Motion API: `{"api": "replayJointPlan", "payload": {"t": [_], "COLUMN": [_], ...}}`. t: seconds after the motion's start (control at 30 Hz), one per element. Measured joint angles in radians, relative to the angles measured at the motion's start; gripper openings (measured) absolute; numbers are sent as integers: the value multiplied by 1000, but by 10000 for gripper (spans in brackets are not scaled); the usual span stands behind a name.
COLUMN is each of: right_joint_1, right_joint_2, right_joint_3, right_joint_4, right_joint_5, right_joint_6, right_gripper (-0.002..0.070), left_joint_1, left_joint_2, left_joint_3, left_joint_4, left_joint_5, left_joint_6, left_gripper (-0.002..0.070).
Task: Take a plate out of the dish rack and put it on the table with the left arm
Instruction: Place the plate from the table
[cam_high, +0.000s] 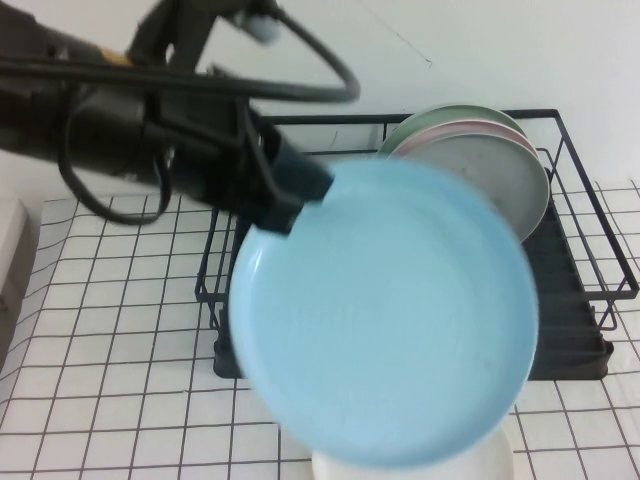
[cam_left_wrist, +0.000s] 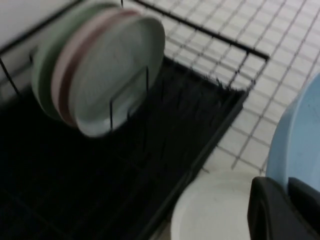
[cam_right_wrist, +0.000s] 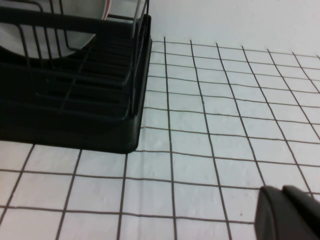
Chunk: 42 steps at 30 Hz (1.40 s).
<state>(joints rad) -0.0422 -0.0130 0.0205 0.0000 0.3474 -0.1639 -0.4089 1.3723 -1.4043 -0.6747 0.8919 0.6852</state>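
My left gripper (cam_high: 298, 193) is shut on the rim of the light sky-blue plate (cam_high: 385, 315) and holds it in the air, tilted, in front of the dish rack (cam_high: 585, 285). In the left wrist view the plate's rim (cam_left_wrist: 300, 135) is pinched by my left gripper (cam_left_wrist: 289, 197), between its two black fingers. The black wire rack (cam_left_wrist: 200, 125) lies below and behind. My right gripper (cam_right_wrist: 287, 212) is shut and empty, low over the gridded table (cam_right_wrist: 210, 150), beside the rack's corner (cam_right_wrist: 120, 125).
A green, a pink and a grey-white plate (cam_high: 490, 170) stand upright in the rack, also seen in the left wrist view (cam_left_wrist: 107, 75). A white plate (cam_high: 485, 462) lies on the table under the held plate. Gridded table (cam_high: 110, 330) stretches left of the rack.
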Motion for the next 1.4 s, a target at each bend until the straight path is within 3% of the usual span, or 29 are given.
{"api": "replayJointPlan", "payload": {"t": [0.1, 0.2, 0.5, 0.7, 1.23, 1.4], "right_joint_1": [0, 0, 0, 0, 0, 0], "right_joint_2": [0, 0, 0, 0, 0, 0], "right_joint_3": [0, 0, 0, 0, 0, 0], "right_joint_4": [0, 0, 0, 0, 0, 0], "right_joint_5": [0, 0, 0, 0, 0, 0], "right_joint_6": [0, 0, 0, 0, 0, 0], "right_gripper": [-3, -3, -3, -3, -3, -3], "left_joint_1": [-11, -40, -166, -221, -261, -261], "left_joint_2": [0, -3, -5, -5, 174, 177], "left_joint_3": [40, 132, 496, 599, 605, 605], "left_joint_4": [60, 69, -14, -41, -74, -74], "left_joint_5": [81, 44, -453, -706, -787, -810], "left_joint_6": [-71, -93, -100, -98, -93, -63], "left_gripper": [4, 4, 4, 4, 5, 77]}}
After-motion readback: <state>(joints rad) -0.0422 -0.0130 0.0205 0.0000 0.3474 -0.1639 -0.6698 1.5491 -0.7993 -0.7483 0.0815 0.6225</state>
